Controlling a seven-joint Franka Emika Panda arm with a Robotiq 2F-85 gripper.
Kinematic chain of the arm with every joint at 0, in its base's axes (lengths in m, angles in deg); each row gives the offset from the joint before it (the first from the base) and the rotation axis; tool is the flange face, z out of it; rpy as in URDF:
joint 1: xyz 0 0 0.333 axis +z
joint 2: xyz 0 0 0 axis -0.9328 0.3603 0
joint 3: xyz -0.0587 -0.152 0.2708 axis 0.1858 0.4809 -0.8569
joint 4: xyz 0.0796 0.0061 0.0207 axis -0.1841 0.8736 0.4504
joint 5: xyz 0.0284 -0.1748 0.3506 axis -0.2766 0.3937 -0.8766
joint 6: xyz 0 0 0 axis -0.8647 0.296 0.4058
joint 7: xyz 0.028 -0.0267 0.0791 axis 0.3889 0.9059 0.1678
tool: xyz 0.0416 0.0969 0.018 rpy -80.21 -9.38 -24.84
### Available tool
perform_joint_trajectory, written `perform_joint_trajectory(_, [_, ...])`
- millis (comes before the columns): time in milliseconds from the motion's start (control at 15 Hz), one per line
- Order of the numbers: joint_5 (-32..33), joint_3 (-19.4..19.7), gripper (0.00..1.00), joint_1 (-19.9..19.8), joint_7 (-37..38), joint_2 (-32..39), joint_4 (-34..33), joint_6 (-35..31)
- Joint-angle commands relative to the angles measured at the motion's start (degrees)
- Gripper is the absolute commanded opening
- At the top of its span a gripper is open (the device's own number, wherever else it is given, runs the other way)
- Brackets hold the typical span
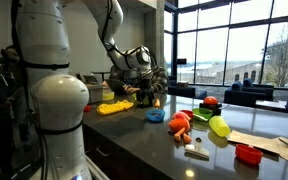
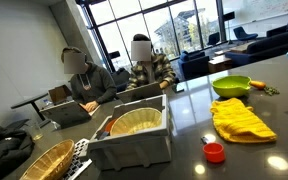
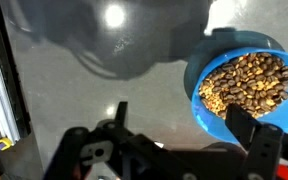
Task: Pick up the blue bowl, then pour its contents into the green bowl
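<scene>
Dark counter, blue bowl holding beans

round bright-blue plastic bowl: smooth, faintly glossy | brown bean-like grains in it: matt, rough | dark grey countertop: polished, mirrors the lamps | round bright-green plastic bowl: smooth, shiny | yellow knitted cloth: matt, ribbed | flat woven straw basket: rough | grey plastic crate: matt

Exterior view behind arm, exterior view low along counter, wrist looks down
</scene>
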Motion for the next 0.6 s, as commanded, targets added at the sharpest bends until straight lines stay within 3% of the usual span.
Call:
perform_joint_trajectory(0, [-0.63,1.68,1.0,1.43,1.27,0.93,-0.77,0.27])
perform_joint_trajectory(200, [5.61,1.78,1.0,1.5,7.57,0.96,-1.01,-1.07])
perform_joint_trajectory(533, [9.76,1.57,1.0,2.43,14.88,3.47,0.99,-4.59])
